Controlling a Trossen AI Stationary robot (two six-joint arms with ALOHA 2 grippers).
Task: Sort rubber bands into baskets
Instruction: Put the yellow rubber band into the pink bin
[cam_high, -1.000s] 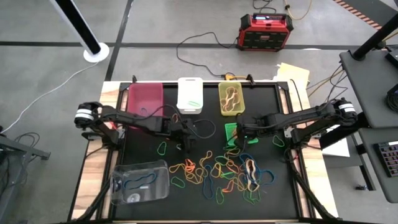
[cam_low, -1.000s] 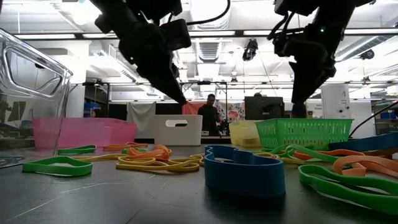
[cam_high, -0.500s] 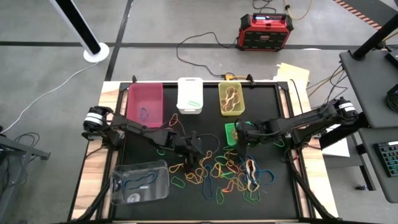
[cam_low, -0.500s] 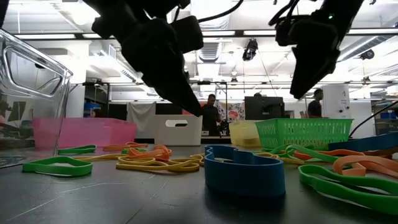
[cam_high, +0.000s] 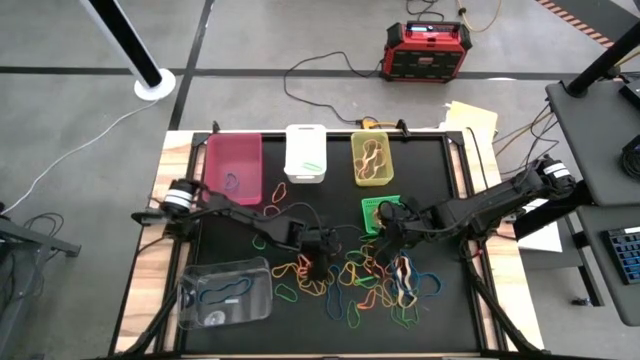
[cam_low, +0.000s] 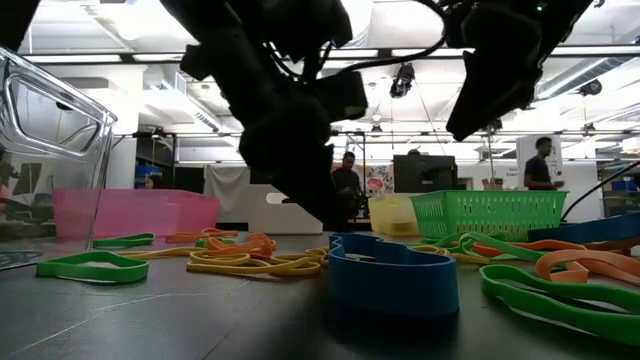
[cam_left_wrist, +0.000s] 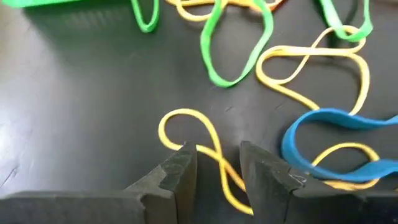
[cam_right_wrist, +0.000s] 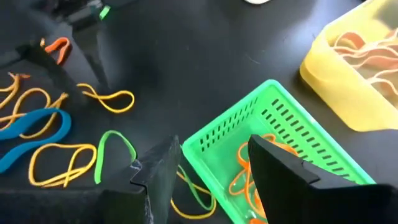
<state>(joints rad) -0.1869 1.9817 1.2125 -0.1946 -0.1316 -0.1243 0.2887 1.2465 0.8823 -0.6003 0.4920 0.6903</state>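
The sorting has started but most of it is left, as far as can be seen; a big heap of rubber bands in orange, yellow, green and blue lies loose on the black surface, in front of the baskets.

A few bands are already put away; the pink basket has one dark band in it; the white basket has a green one; the yellow basket has some orange ones; the small green basket has orange bands inside; the clear basket near the front holds a blue one.

The left claw is low over the heap; its fingers are apart, with a yellow band running between them, not pinched yet; this looks like the start of the next pick.

The right claw hangs just beside the small green basket, near the edge of the heap; its fingers are apart and hold nothing.

So many loose bands remain that the job looks far from done; each one still needs a pick and a drop.
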